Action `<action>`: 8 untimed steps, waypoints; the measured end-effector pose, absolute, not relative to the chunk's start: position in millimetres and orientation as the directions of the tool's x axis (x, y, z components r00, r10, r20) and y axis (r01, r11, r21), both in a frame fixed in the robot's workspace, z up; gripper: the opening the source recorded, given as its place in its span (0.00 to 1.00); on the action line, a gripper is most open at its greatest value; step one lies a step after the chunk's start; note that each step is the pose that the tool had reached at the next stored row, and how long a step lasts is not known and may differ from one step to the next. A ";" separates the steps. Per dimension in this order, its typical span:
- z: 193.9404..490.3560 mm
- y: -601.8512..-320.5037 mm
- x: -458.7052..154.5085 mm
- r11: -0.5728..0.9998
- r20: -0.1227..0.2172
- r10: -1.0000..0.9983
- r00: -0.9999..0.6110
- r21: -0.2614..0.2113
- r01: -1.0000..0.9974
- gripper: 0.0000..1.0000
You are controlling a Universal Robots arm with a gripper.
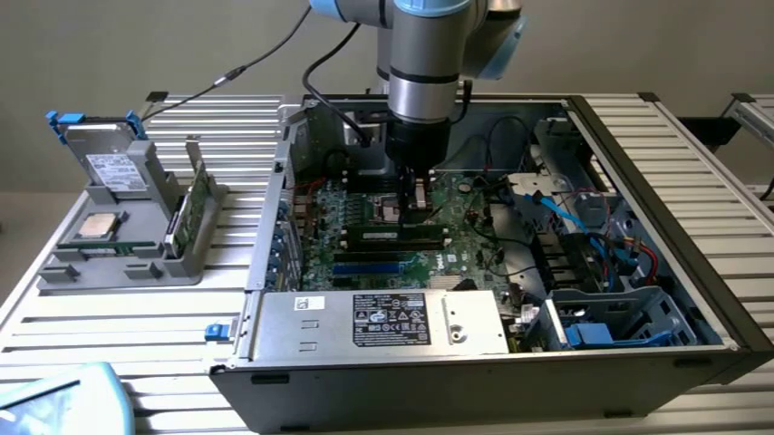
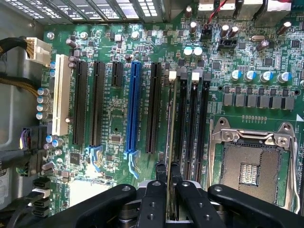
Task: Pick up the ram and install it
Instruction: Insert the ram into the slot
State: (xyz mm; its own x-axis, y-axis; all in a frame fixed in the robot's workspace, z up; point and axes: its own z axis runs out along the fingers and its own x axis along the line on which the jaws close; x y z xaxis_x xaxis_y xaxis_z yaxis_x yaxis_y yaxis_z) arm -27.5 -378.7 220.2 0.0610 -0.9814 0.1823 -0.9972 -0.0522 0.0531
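Gripping the ram (image 2: 170,123) in the hand (image 2: 167,173), fingers (image 2: 160,175) drawn narrow and pressed against both faces of the thin board, seen edge-on between them. Reaching straight out ahead of the fingertips, lined up lengthwise with the black memory slots (image 2: 194,128) and over the outermost one of that bank; cannot tell whether seated or just above it. Just past those slots on one side of the hand, the open processor socket (image 2: 251,159); on the other side, black expansion slots, then a blue slot (image 2: 133,109), and farther off a white slot (image 2: 61,95). From outside, lowered into the open computer case (image 1: 677,181), hand (image 1: 415,192) close over the motherboard (image 1: 362,213). Nearer the camera than the hand, a grey power supply (image 1: 387,322). Well away from the hand, toward the exterior view's left, a grey holder (image 1: 133,245) on the slatted desk (image 1: 121,326), carrying a hard drive (image 1: 115,168).
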 end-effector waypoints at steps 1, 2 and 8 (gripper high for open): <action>220.1 -378.7 -27.5 -0.052 0.182 -0.981 0.061 0.053 -0.997 0.14; 220.0 -378.8 -27.5 -0.052 0.182 -0.981 0.061 0.053 -0.997 0.14; 218.8 -378.9 -26.7 -0.052 0.182 -0.981 0.061 0.053 -0.997 0.14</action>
